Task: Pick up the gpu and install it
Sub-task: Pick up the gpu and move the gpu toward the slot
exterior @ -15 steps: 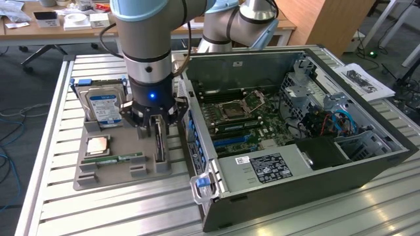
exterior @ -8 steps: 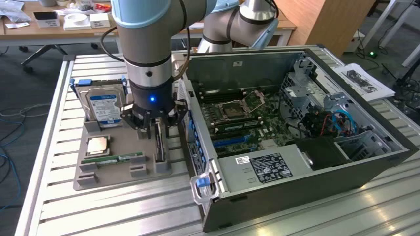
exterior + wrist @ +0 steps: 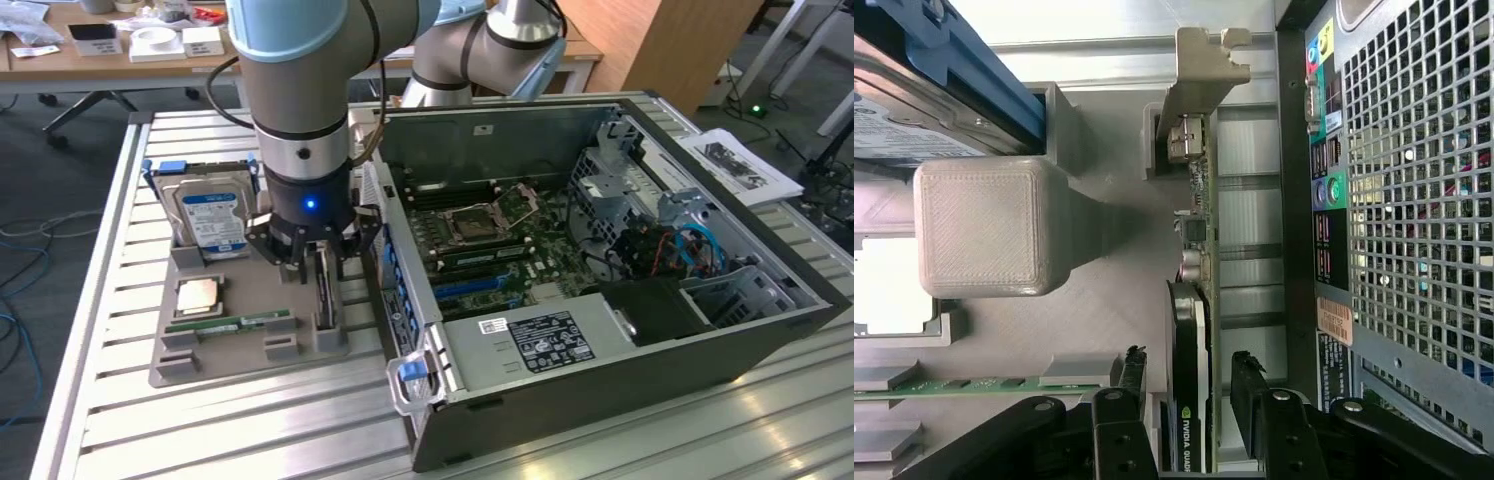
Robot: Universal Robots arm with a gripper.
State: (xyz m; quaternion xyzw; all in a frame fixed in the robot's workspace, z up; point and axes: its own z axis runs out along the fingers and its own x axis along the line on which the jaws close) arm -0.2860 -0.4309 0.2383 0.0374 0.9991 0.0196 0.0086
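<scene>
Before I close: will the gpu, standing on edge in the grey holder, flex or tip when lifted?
Probably stiff: the gpu is a flat board with a metal bracket at one end. Standing on its thin edge in the holder, it might tip if nudged sideways. Its small exposed components look fragile, so grip gently.

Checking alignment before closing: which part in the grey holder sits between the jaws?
The gpu, the dark card standing on edge nearest the computer case; the hard drive and memory stick sit aside.
</scene>
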